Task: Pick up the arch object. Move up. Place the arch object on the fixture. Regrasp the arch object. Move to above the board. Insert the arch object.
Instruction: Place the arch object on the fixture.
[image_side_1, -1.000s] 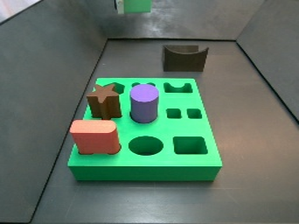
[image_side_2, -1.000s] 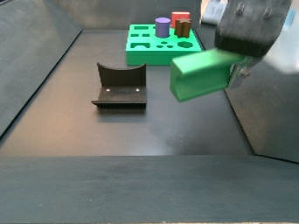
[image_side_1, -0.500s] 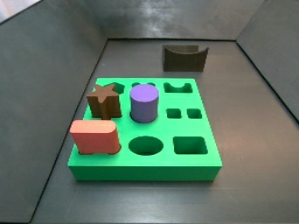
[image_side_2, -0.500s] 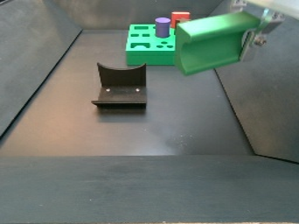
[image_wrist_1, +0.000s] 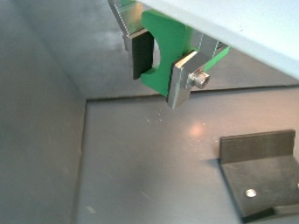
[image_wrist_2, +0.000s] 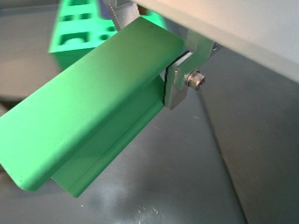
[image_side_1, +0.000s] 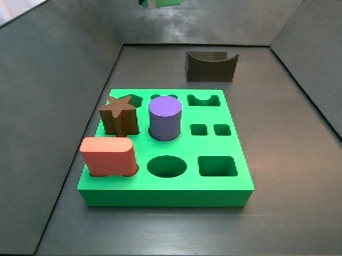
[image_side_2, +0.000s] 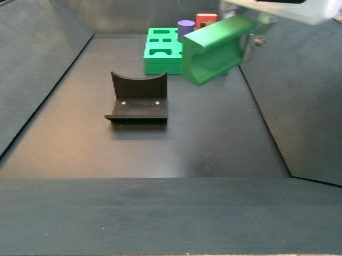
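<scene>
In both wrist views the gripper (image_wrist_1: 162, 72) has its jaws clamped on the arch object (image_wrist_1: 167, 44), a flat green block seated between a dark pad and a silver finger plate (image_wrist_1: 184, 81) fastened with a screw; the block hangs well above the dark table (image_wrist_1: 140, 166), touching nothing else. In a wrist view the block's broad face (image_wrist_2: 93, 114) fills much of the picture, with the board (image_wrist_2: 82, 26) visible past it, farther off on the table. In a side view the gripper (image_side_2: 247, 40) shows only at the top edge of the picture, carrying the arch object (image_side_2: 211, 52) tilted in the air to the left of the fixture (image_side_2: 136, 100) and beyond the board (image_side_2: 171, 52), above both. The fixture stands apart from the board near the middle of the table, its curved notch upward and bare. In a side view the board (image_side_1: 167, 150) lies in the middle of the table with a brown star piece (image_side_1: 120, 114), a purple cylinder (image_side_1: 164, 118) and a salmon-pink block (image_side_1: 107, 157) standing in it, and the fixture (image_side_1: 210, 66) near the far edge.
</scene>
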